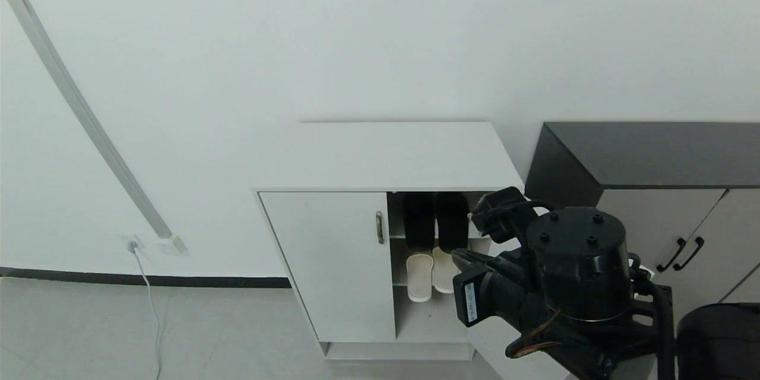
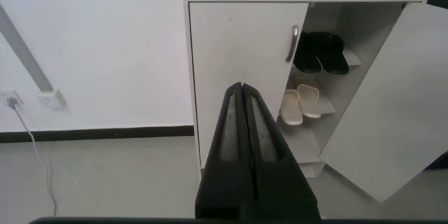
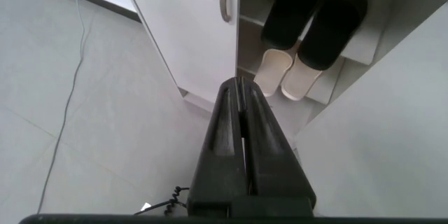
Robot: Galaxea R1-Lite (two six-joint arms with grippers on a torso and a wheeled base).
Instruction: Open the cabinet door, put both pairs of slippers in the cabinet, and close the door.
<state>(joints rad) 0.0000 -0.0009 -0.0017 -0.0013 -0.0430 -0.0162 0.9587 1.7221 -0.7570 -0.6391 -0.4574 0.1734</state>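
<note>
A: Black foam slippers (image 1: 436, 219) above cream foam slippers (image 1: 428, 273), both inside white wooden cabinet (image 1: 386, 154); flat white cabinet door (image 2: 399, 91) swung wide.

B: Right hand (image 3: 240, 84) pinched closed, empty. Push door's outer face near free edge, steadily.

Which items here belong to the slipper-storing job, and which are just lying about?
Job: white cabinet, open door, black slippers, white slippers.
Lying about: dark-topped cabinet, wall socket, cable.
</note>
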